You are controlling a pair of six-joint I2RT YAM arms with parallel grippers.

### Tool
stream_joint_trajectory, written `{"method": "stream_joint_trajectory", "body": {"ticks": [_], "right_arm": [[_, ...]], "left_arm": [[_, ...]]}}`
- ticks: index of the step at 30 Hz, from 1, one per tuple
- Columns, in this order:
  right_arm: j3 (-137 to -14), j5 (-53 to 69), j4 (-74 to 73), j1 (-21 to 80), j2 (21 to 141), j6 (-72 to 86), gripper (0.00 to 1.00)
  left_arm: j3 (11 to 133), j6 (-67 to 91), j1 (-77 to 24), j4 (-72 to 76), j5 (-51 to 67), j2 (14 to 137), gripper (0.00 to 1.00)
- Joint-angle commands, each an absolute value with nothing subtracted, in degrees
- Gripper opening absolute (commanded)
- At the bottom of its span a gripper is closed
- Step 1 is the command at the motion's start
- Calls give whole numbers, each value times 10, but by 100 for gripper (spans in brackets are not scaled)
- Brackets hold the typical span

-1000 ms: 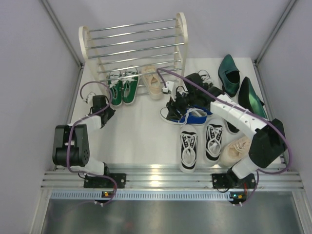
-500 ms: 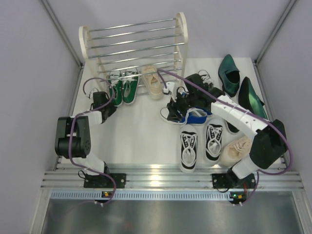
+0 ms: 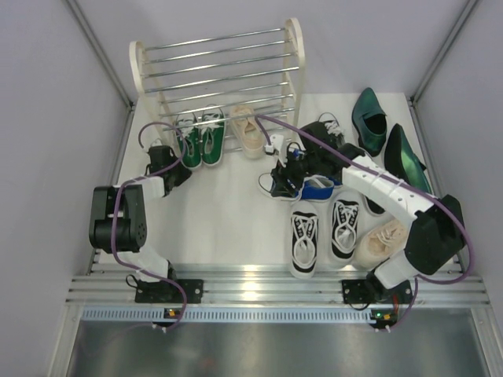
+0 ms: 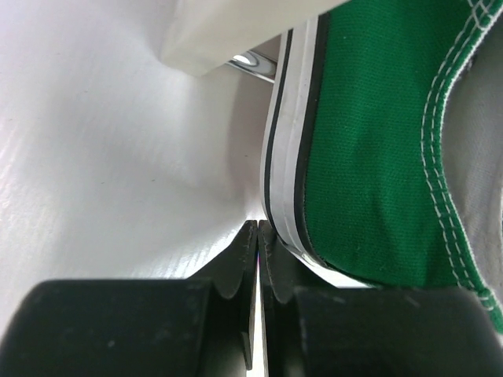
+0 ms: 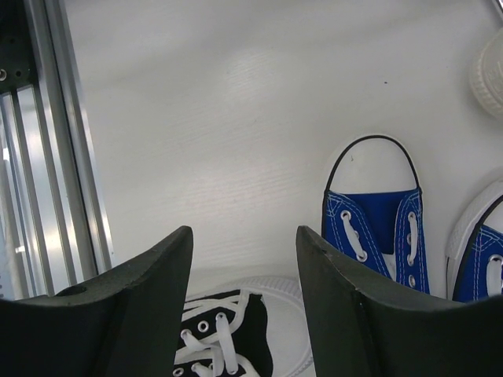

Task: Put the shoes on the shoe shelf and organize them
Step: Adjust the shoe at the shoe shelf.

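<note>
Green sneakers (image 3: 211, 143) sit at the foot of the shoe shelf (image 3: 216, 75), on the white desk (image 3: 228, 220).
Left gripper (image 4: 258, 229) is pressed together and empty, just beside a green sneaker's sole; right gripper (image 5: 244, 236) stands apart, holding nothing, above a blue sneaker (image 5: 377, 228).

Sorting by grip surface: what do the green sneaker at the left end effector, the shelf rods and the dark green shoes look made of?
Green sneaker: matte woven canvas, visible weave and white stitching; sole band looks rubber. Shelf rods: shiny metal, bright glints. Dark green shoes: smooth, probably leather, slight sheen.
</note>
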State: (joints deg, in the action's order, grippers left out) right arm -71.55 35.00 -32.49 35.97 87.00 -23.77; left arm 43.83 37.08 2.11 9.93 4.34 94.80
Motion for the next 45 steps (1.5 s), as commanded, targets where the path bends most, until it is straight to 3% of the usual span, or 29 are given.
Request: {"method": "stream_joint_trajectory", "body": {"ticks": [1, 11, 20, 36, 40, 44, 45], "right_arm": [[-713, 352, -310, 356, 843, -237, 56], [-713, 349, -309, 355, 841, -237, 56], [-715, 349, -346, 344, 827, -257, 61], [-690, 374, -454, 212, 753, -288, 66], [-685, 364, -507, 156, 730, -308, 67], [-677, 306, -606, 93, 705, -371, 72], [-670, 294, -624, 69, 699, -386, 73]], "left_arm": [[467, 356, 18, 148, 83, 950, 8], [465, 346, 18, 141, 84, 941, 12], [432, 350, 45, 100, 62, 858, 26], [422, 274, 74, -67, 88, 671, 44], [441, 237, 74, -119, 79, 600, 63], [433, 216, 74, -169, 59, 492, 93], [427, 214, 74, -173, 57, 474, 96]]}}
